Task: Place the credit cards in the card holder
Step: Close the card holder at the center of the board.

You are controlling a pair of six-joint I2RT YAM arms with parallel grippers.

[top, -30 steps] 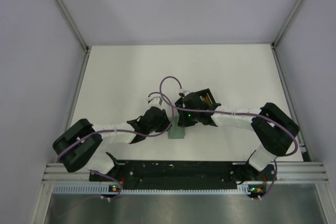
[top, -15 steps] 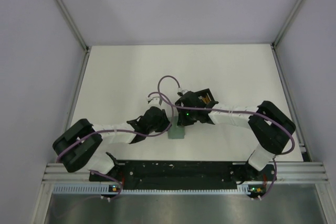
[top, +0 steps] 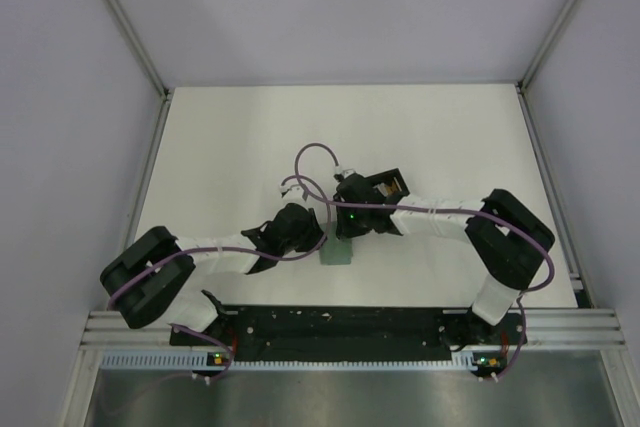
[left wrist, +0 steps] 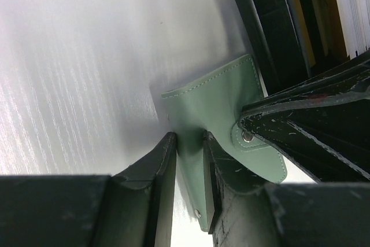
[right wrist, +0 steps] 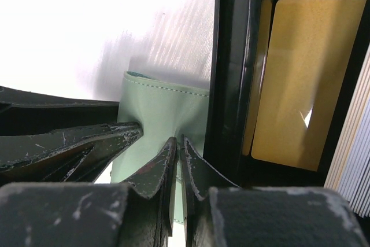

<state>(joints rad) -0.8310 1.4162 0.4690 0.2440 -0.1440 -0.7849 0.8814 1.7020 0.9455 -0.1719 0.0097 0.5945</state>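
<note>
Since a second ago, the right arm [top: 440,222] has drawn its elbow inward toward the left, and the black compartment box [top: 385,185] beside its wrist has not moved on the bench [top: 450,127]. The purple cable loop [top: 312,152] above it has swung the same way. The left arm [top: 215,259] and the green wallet have not shifted.

On the left, the left gripper [left wrist: 189,137] reaches in from the near-left side. It is clenched on one panel of the sage-green card holder [left wrist: 214,99], and green leather shows between its two fingers. The card holder stands up off the bench near the middle of the near half, with a stitched edge uppermost and a snap flap hanging to one side. A small metal snap is visible on that flap.

Just right of it, the right gripper [right wrist: 178,141] comes in from the opposite side. Its jaws are nearly closed, pinching a thin green edge of the same card holder. One of its fingers lies against the snap flap in the left wrist view.

Farther right, the black box's wall stands just beside the card holder, perhaps touching it, though the overlap hides the contact. A yellow-orange credit card [right wrist: 306,79] stands upright in one compartment. At the far right of that box are what look like the edges of several pale cards [right wrist: 352,160], stacked together.
</note>
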